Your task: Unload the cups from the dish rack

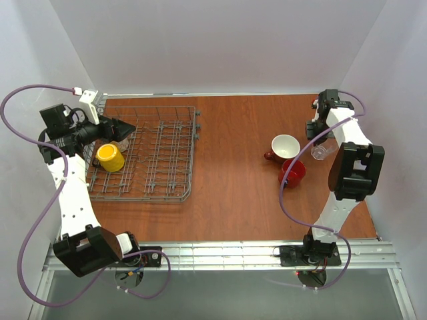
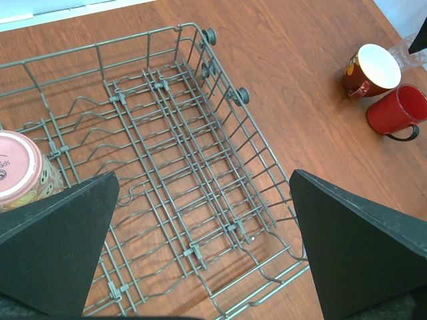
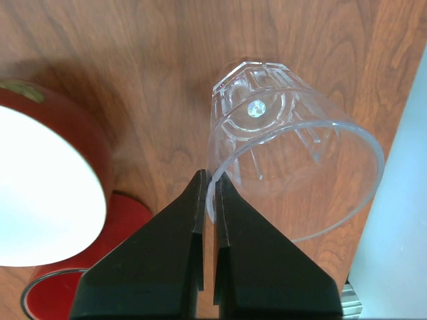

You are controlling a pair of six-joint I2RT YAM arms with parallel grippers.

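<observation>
Dish rack (image 1: 167, 167) fills the nine o'clock side of the table (image 1: 233, 200). Our left gripper (image 2: 203, 175) hovers over it, spread wide and empty, near the yellow mug (image 1: 110, 157) and pink mug (image 2: 23, 170) at its nine o'clock end. At three o'clock our right gripper (image 3: 207, 177) pinches the clear glass tumbler (image 3: 280, 147) by its rim. We should seat its base flat, clear of the floral mug (image 1: 285, 147), before releasing.

The only lettering I can find is small dark print on the base of the pink mug (image 2: 20, 170), at nine o'clock in the left wrist view. It is cut off and I cannot read it.
</observation>
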